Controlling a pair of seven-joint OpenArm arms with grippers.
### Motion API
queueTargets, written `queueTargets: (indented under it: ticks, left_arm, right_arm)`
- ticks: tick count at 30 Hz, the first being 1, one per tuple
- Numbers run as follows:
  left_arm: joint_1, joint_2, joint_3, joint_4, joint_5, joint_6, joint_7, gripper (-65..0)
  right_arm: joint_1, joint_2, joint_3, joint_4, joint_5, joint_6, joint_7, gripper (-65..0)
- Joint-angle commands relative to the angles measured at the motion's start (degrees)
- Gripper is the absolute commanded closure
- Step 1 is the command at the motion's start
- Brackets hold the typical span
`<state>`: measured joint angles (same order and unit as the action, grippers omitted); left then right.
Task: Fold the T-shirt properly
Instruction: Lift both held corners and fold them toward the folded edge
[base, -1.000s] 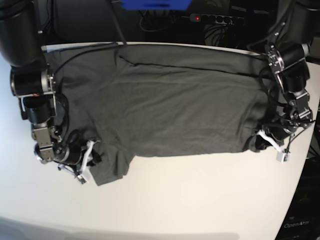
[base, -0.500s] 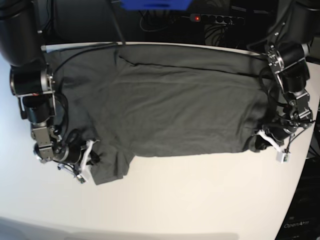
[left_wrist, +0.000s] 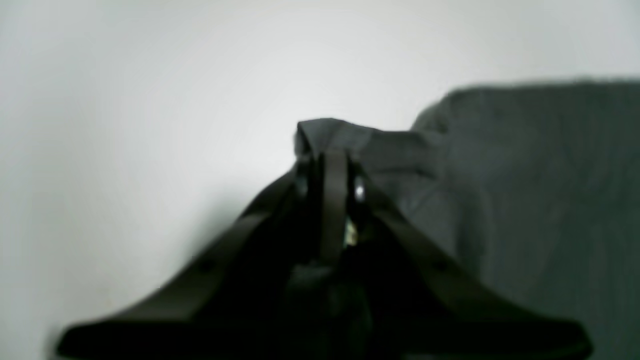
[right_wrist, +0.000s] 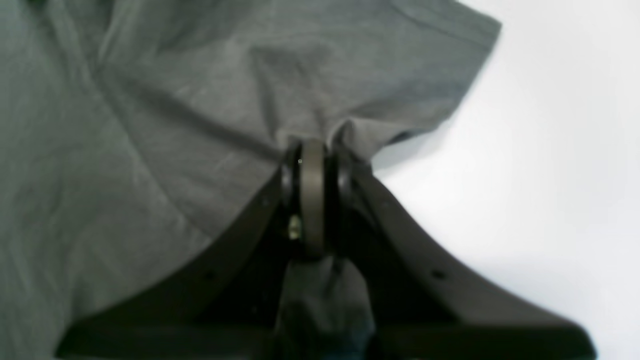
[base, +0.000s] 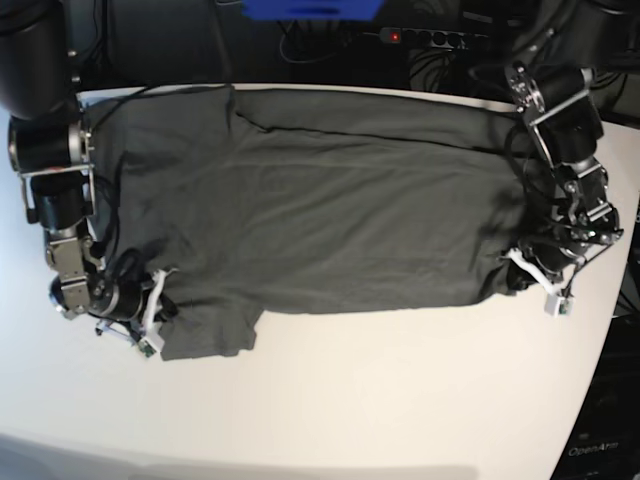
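Worktop (base: 400, 400): white, T-shirt (base: 330, 210) spread along its far edge.
Left end effector (left_wrist: 327, 150): pinching T-shirt.
Right end effector (right_wrist: 312, 150): pinching T-shirt.
Room: power strip (base: 425, 38) behind.

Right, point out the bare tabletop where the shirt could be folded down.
Free: the white table strip in front of the dark grey cotton T-shirt, between both grippers. Crowded: both ends, where the right gripper and left gripper pinch cloth.
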<state>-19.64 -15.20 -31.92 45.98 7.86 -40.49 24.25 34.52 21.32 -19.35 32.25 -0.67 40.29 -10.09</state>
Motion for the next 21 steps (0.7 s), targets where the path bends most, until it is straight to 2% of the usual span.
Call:
queueTargets:
  ticks: [1,4,8,11,17,21]
  left_arm:
    - [0.8,-0.2,-0.1,1.9,3.5,0.5,5.2,-2.2]
    - [1.8,1.3,0.0,8.1,3.5,0.5,7.5,-2.2]
    - [3.2,1.7,0.0,12.4,3.5,0.5,9.3,-2.2]
    - [3.3,1.7,-0.2,13.5,3.5,0.5,9.3,-2.2]
    - [4.7,1.6,-0.3,15.0,3.5,0.5,9.3,-2.2]
    - [4.7,1.6,-1.4,17.1,3.5,0.5,11.9,-2.2]
  right_arm:
    - [1.0,1.1,0.3,2.0,0.0,-0.3,-0.5,-0.9]
    - [-1.2,1.4,0.3,7.2,0.0,-0.3,-1.6,-0.9]
    - [-3.7,2.4,0.4,13.5,0.2,-0.3,-5.8,-0.9]
    - [-5.9,2.5,0.7,19.1,0.1,-0.3,-8.1,-0.9]
    - [-10.7,2.5,5.9,30.6,-0.1,-0.3,-14.6,-0.9]
    - [-14.3,3.4,7.0,38.0,-0.2,-0.3,-17.3,-0.9]
